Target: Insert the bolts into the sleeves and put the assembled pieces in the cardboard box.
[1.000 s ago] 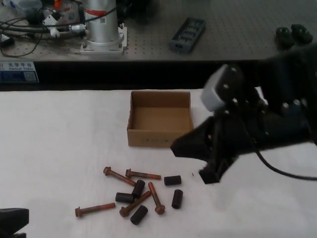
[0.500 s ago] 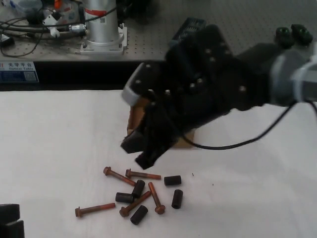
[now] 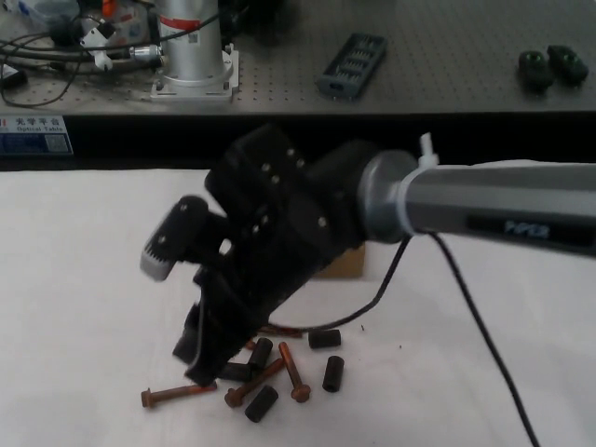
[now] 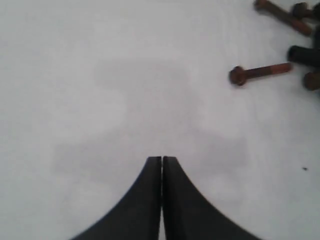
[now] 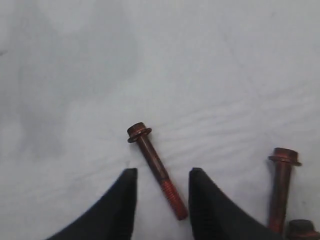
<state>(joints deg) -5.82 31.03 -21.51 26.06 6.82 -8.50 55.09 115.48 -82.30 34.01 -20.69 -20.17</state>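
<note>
Our right end effector [image 5: 161, 174] has left the side of the cardboard box [image 3: 343, 264] and now hangs over the pile [image 3: 279, 368], fingers [image 5: 122, 200] apart, a bolt [image 5: 148, 150] between them; we judge a grasp close. Our left end effector [image 4: 161, 161], closed and empty, hovers over bare surface [image 4: 100, 75].

right arm [image 3: 484, 209]: grey tube | black wrist [image 3: 279, 223], screws [image 3: 265, 169], cable [image 3: 467, 300] | black hand [image 5: 163, 171]
</note>
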